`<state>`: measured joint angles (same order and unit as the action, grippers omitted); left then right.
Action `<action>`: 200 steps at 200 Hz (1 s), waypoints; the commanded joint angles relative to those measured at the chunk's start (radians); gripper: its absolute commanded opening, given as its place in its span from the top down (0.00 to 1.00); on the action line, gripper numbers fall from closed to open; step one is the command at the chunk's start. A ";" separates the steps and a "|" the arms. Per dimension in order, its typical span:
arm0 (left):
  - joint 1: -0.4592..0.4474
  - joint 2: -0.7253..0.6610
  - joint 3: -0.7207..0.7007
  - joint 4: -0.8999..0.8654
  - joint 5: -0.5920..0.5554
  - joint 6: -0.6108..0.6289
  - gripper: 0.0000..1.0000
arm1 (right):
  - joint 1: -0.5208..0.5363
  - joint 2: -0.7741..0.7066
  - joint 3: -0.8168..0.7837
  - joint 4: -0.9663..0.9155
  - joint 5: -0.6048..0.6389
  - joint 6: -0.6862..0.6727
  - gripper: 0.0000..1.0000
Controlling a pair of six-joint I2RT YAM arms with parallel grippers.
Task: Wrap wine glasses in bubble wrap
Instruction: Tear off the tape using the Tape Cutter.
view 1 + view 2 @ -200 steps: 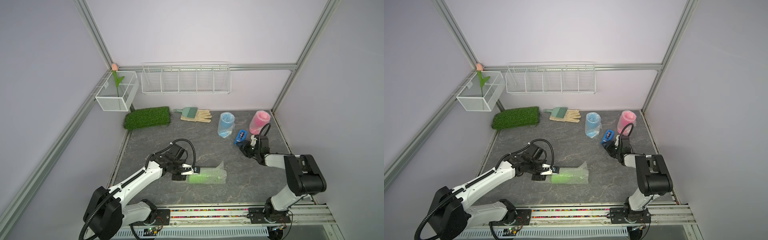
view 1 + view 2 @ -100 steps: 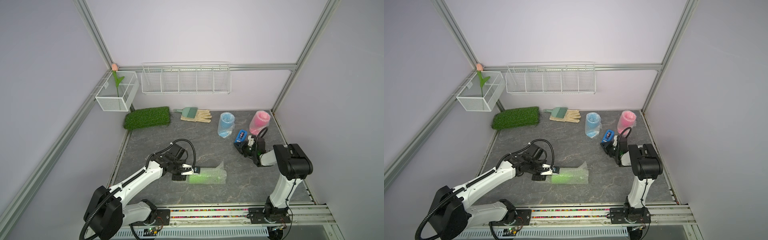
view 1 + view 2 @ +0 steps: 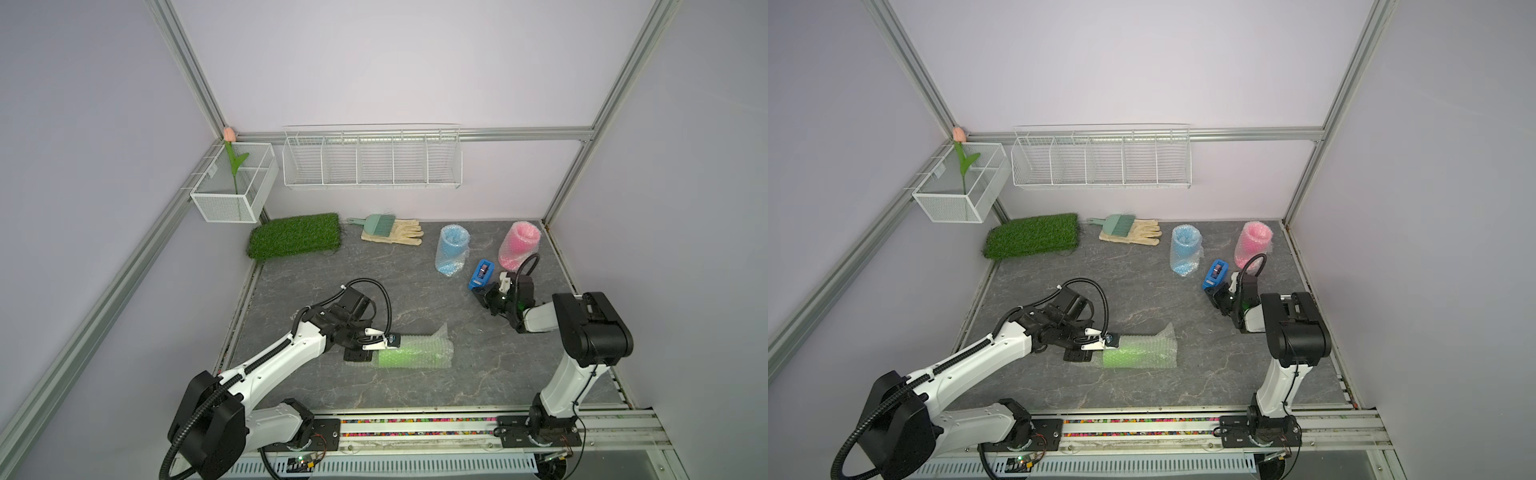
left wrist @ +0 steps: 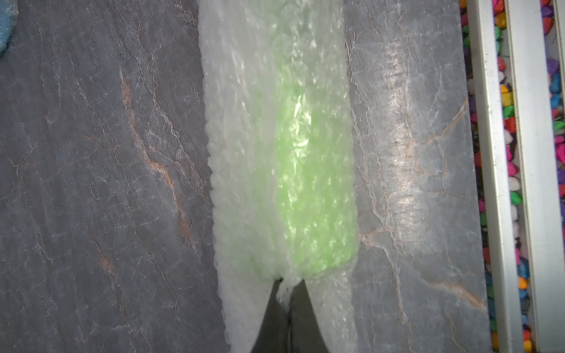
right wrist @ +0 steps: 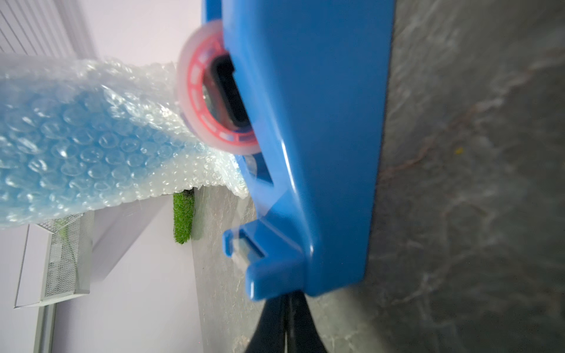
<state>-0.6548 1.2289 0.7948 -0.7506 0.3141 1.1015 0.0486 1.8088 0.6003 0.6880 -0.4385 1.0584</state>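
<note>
Left gripper (image 3: 393,341) is closed, pinching the bubble wrap (image 3: 432,351) at the near end of the roll. The wrist view shows both tips clamped on a fold of it. The green goblet (image 3: 394,357) lies on its side inside that wrap, straight ahead of the tips, with the roll resting on the table (image 3: 415,299). A loose flap of wrap sticks up at the end farthest from the gripper.

Right gripper (image 3: 478,292) is closed too, tips right at the cutter end of the tape dispenser (image 3: 482,273). Can't tell if a tape end is pinched between them. Beyond the dispenser from this gripper stand the blue goblet (image 3: 452,249) and the pink goblet (image 3: 519,245), both upright and both wrapped.

Step, as I read it: last glass rolled, left holding the wrap shut, right going for tape. The next move likely calls for drawing a strip off, carrying it over to the roll and pressing it across the seam ahead of the left gripper. The left pinch must hold or the roll unwinds. The dispenser looks light and may drag along.
</note>
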 commanded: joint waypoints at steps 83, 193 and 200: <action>-0.002 0.015 0.020 -0.035 0.018 0.024 0.96 | 0.007 -0.101 -0.019 -0.148 0.035 -0.082 0.93; -0.002 0.011 0.020 -0.001 0.039 0.011 0.97 | 0.243 -0.662 0.236 -0.793 0.053 -0.597 0.93; -0.002 0.012 0.021 0.000 0.041 0.009 0.97 | 0.266 -0.689 0.250 -0.815 0.040 -0.622 0.93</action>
<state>-0.6548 1.2339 0.7986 -0.7509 0.3237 1.1000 0.2489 1.2034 0.7990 0.0475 -0.3611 0.5991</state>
